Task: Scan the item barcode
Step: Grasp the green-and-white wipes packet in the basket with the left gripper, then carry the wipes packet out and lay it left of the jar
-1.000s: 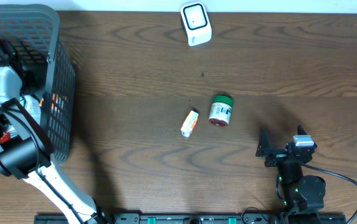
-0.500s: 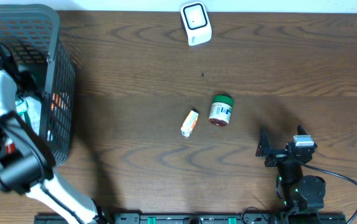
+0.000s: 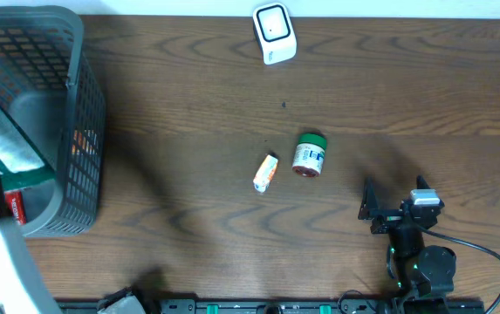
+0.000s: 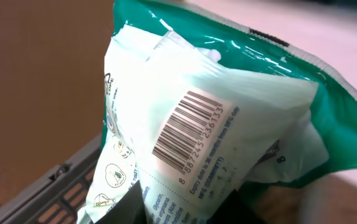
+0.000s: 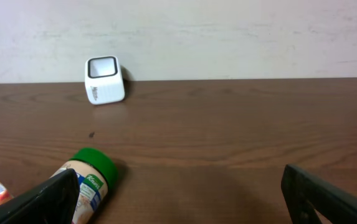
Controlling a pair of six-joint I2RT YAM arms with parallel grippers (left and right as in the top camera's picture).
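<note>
Green and white plastic fills the left wrist view: a soft packet (image 4: pixel 228 106) hangs close to the lens, its bottom end pinched between the jaws of the left gripper (image 4: pixel 184 214). Two dark fingers show at six o'clock in that view, pressed against the packet's lower edge. Part of the grip is hidden behind the wrapper. The barcode (image 4: pixel 187 134) sits on the white panel near the middle of the view, slanting up toward one o'clock and facing the wrist camera. Small print runs beside it.

From overhead, the packet (image 3: pixel 10 150) shows at nine o'clock, held above the grey mesh basket (image 3: pixel 79 131) that takes up the table's ten o'clock corner. The left arm around it is blurred. A strip of the basket's rim (image 4: pixel 47 190) appears below the packet, at seven o'clock in the wrist view.

The white scanner (image 3: pixel 273 33) stands at twelve o'clock on the brown wooden table (image 3: pixel 188 87), well apart from the packet. Near the table's centre a jar (image 3: pixel 309 154) with a green lid lies on its side. A small orange and white box (image 3: pixel 266 172) lies just beside the jar, at its eight o'clock, with a gap between them.

The right gripper (image 3: pixel 398 209) rests at five o'clock, its jaws spread wide and holding nothing. Its two dark fingers (image 5: pixel 41 199) frame the jar and the scanner in its own view.
</note>
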